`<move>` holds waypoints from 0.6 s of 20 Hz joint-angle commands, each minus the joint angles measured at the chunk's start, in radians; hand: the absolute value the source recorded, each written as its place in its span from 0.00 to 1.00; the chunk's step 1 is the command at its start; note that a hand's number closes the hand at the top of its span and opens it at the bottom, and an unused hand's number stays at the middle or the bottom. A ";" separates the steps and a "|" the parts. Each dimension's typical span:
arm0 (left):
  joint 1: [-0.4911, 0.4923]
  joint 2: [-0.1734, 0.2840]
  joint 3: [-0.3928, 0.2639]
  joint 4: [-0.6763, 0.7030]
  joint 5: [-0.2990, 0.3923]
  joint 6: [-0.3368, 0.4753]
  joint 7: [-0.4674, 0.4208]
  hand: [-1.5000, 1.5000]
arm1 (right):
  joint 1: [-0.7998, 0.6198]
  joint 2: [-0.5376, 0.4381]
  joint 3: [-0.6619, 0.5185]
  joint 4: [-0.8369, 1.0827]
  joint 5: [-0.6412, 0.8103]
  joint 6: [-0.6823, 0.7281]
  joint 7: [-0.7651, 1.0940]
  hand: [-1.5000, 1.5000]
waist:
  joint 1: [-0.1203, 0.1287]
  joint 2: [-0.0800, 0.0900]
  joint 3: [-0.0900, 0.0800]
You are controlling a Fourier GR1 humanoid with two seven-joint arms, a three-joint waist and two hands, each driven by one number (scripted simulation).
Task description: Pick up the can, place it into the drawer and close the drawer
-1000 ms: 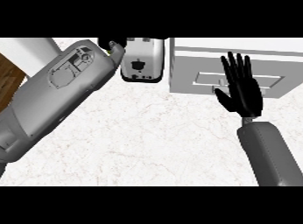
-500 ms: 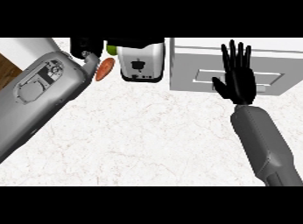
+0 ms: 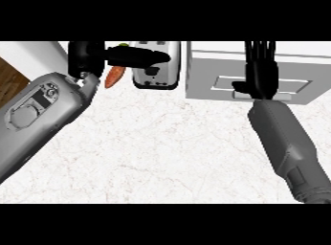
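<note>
Reaching flat-fingered over the drawer (image 3: pixel 257 72), the right hand (image 3: pixel 261 72) holds nothing and risks shutting it before the can, unseen here, goes in.

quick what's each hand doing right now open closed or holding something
Left hand: over the counter's far edge by the toaster; open or shut cannot be told.
Right hand: open, fingers straight, over the drawer unit.
</note>
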 commanded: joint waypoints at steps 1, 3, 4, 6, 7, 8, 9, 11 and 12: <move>0.095 0.011 -0.009 -0.065 -0.020 0.010 -0.034 0.00 | -0.133 -0.051 -0.016 0.112 -0.002 0.078 -0.024 0.00 | 0.033 0.023 0.004; 0.107 0.041 -0.003 -0.085 -0.024 -0.007 -0.011 0.00 | -0.188 -0.045 -0.028 0.149 -0.015 0.116 -0.024 0.00 | 0.026 0.020 0.004; 0.058 0.036 0.012 -0.088 -0.010 -0.024 0.013 0.00 | -0.213 -0.043 -0.030 0.182 0.007 0.095 0.013 0.00 | 0.039 0.028 0.005; 0.109 0.029 0.002 -0.093 -0.026 -0.007 -0.020 0.00 | -0.240 -0.070 -0.046 0.201 -0.002 0.103 0.006 0.00 | 0.053 0.035 0.005; 0.141 0.024 0.024 -0.083 -0.014 -0.030 -0.063 0.00 | -0.243 -0.065 -0.054 0.204 -0.015 0.093 -0.015 0.00 | 0.040 0.037 0.004; 0.085 0.029 0.016 -0.088 -0.023 -0.020 0.005 0.00 | -0.260 -0.059 -0.059 0.217 -0.019 0.098 -0.014 0.00 | 0.035 0.033 0.006; 0.109 0.011 0.006 -0.076 -0.041 -0.008 -0.026 0.00 | -0.254 -0.059 -0.059 0.230 -0.016 0.084 -0.029 0.00 | 0.033 0.036 0.006; 0.119 0.005 -0.011 -0.119 -0.047 0.001 -0.009 0.00 | -0.285 -0.052 -0.064 0.241 -0.010 0.083 0.004 0.00 | 0.047 0.033 0.006; 0.142 0.006 0.007 -0.091 -0.046 -0.022 -0.060 0.00 | -0.293 -0.043 -0.063 0.246 -0.011 0.086 -0.008 0.00 | 0.042 0.039 0.005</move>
